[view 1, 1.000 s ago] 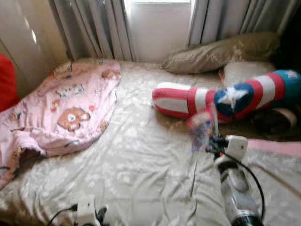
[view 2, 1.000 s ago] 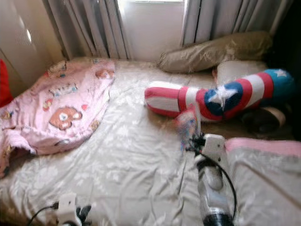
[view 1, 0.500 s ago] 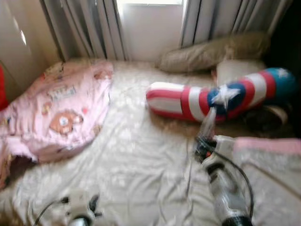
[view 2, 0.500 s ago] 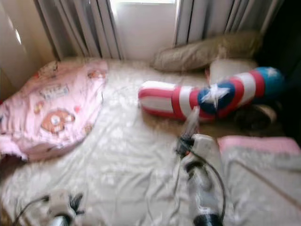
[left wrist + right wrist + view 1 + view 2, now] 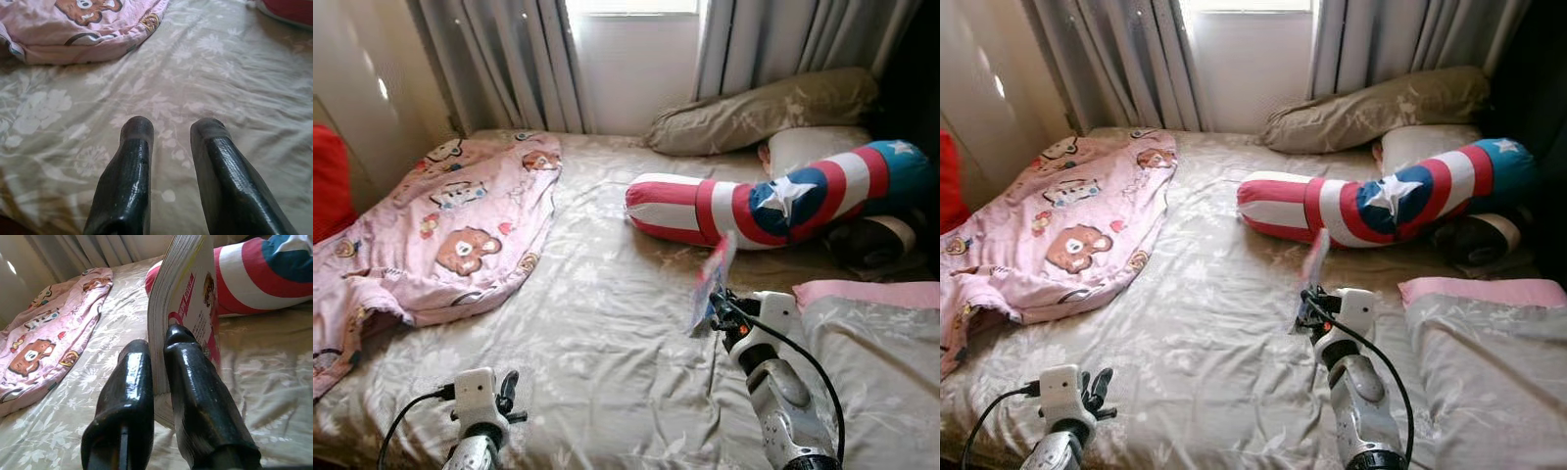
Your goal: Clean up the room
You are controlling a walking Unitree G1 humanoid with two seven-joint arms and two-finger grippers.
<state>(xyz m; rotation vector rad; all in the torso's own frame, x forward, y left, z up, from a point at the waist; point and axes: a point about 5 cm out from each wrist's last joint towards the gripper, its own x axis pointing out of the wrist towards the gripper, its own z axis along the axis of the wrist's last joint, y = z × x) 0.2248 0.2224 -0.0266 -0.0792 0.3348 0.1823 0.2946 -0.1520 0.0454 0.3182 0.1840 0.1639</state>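
My right gripper (image 5: 157,350) is shut on a thin book (image 5: 188,298) with a pink and white cover, held upright on its edge above the bed (image 5: 607,323). In the left eye view the book (image 5: 710,279) stands just in front of the red, white and blue star bolster pillow (image 5: 773,206). My left gripper (image 5: 172,128) hovers well above the beige flowered sheet near the bed's front edge, its fingers (image 5: 134,147) open with nothing between them. A pink blanket with bear prints (image 5: 450,235) lies crumpled on the left side of the bed.
A beige pillow (image 5: 764,108) and a white pillow (image 5: 813,147) lie at the head under the grey curtains (image 5: 509,59). A folded grey blanket with a pink edge (image 5: 871,343) covers the right front. A red cushion (image 5: 328,191) sits at far left.
The camera has swung and steadied. My right gripper has drawn back toward me with the book, which now stands more upright. The left gripper has risen further into view.
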